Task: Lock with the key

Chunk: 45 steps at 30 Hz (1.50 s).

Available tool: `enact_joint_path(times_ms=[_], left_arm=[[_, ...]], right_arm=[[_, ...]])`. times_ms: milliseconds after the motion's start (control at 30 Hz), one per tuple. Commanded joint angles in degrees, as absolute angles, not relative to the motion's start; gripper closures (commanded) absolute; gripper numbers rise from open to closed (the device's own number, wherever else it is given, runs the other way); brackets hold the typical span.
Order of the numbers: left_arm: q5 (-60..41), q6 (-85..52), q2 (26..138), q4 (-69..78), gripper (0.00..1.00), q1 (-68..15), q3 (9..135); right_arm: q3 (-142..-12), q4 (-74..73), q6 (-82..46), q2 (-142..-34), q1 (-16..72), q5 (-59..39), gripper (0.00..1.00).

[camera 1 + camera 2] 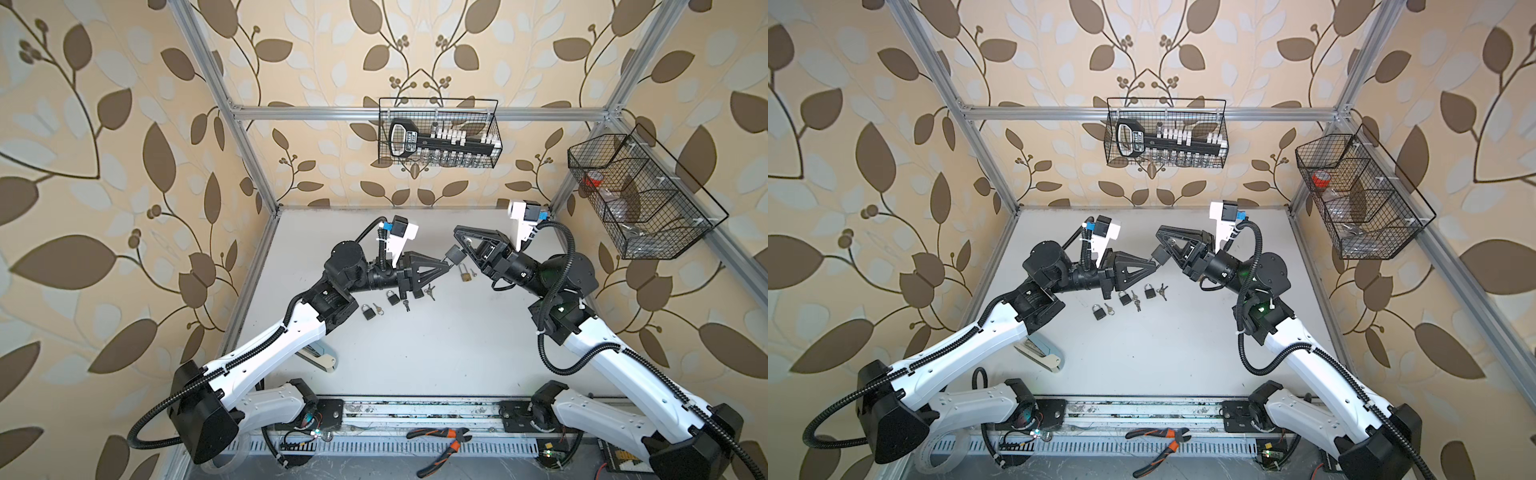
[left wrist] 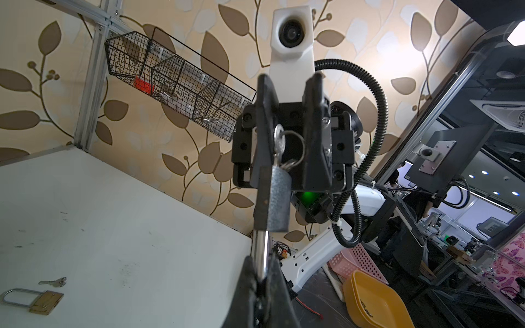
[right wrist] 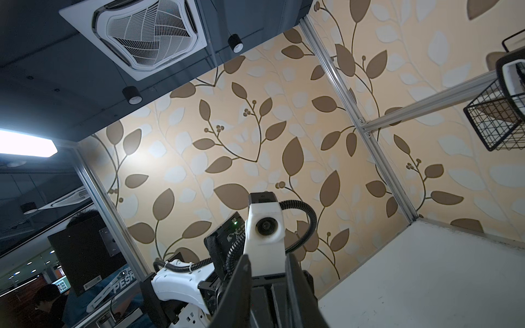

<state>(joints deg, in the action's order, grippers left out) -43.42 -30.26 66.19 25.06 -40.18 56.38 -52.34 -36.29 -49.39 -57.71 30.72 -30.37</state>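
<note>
A grey padlock (image 2: 277, 198) is held in the air between the two arms, small in both top views (image 1: 453, 253) (image 1: 1160, 252). Its key (image 2: 279, 142) sticks out of the body's end toward the right gripper's palm, with a ring (image 2: 299, 147) hanging from it. My right gripper (image 1: 457, 243) (image 2: 287, 198) is nearly shut, with the key between its fingers. My left gripper (image 2: 262, 279) (image 1: 446, 261) is shut on the chrome shackle (image 2: 262, 252). In the right wrist view the right gripper (image 3: 267, 257) shows two fingers, and the padlock is hidden there.
A brass padlock (image 2: 37, 301) (image 1: 466, 275) and its key (image 2: 55, 282) lie on the white table (image 1: 415, 353). Black padlocks (image 1: 1099, 311) (image 1: 1124, 298) (image 1: 1149, 291) with keys lie under the left arm. A stapler (image 1: 1042, 357) sits at front left. Wire baskets (image 1: 440, 133) (image 1: 640, 199) hang on the walls.
</note>
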Motion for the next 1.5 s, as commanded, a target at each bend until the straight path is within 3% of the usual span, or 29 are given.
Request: enact_joint_path(times_ms=[0,67,100,167,233,267,367,533,667,733,900,1000,1267,1467], left_arm=[[-43.07,-29.39,64.45,26.15,1.0,-40.52,59.02],[-42.86,-29.21,64.21,25.11,1.0,-40.56,59.4],[-42.51,-28.99,64.09,24.33,1.0,-40.52,59.69],[-42.15,-27.98,63.69,22.14,1.0,-40.54,60.35],[-40.96,-26.92,63.05,19.24,1.0,-40.39,61.02],[-40.83,-26.2,62.68,17.74,1.0,-40.19,61.4],[-41.65,-24.68,61.58,12.62,1.0,-38.68,62.97],[-44.69,-20.84,59.39,4.17,1.0,-35.97,65.57],[-47.53,-13.38,59.41,-9.1,1.0,-35.38,71.23],[-48.65,-10.1,59.46,-14.4,1.0,-35.37,73.39],[-51.64,-4.47,61.35,-23.77,1.0,-35.33,78.1],[-53.27,-3.87,62.88,-25.37,1.0,-35.34,79.02],[-53.09,-3.86,64.25,-25.67,1.0,-35.42,79.81],[-52.21,-4.22,64.42,-24.8,1.0,-35.38,79.63]], right_arm=[[-51.68,-38.84,-49.99,-57.39,30.9,-31.83,1.0],[-51.6,-38.5,-49.88,-57.7,30.85,-32.58,1.0],[-51.54,-38.5,-49.47,-57.68,30.91,-32.9,0.88],[-51.68,-37.26,-47.67,-57.35,30.81,-32.96,0.55],[-52.15,-34.01,-44.36,-56.59,30.7,-32.29,0.37],[-52.67,-31.56,-42.19,-55.98,30.38,-31.93,0.32],[-54.14,-24.56,-36.37,-54.27,28.57,-31.87,0.3],[-56.23,-15.01,-28.96,-52.29,22.91,-35.94,0.33],[-57.84,-12.1,-22.88,-52.26,19.12,-45.56,0.49],[-59.53,-8.51,-19.62,-52.41,19.02,-45.33,0.6],[-61.42,-6.52,-18.57,-53.51,19.19,-40.45,0.81],[-62.55,-4.92,-16.83,-54.39,21.05,-37.28,0.85],[-63.62,2.86,-3.54,-52.63,35.88,-8.46,0.95],[-63.4,3.6,-0.21,-52.43,39.53,-6.4,0.96]])
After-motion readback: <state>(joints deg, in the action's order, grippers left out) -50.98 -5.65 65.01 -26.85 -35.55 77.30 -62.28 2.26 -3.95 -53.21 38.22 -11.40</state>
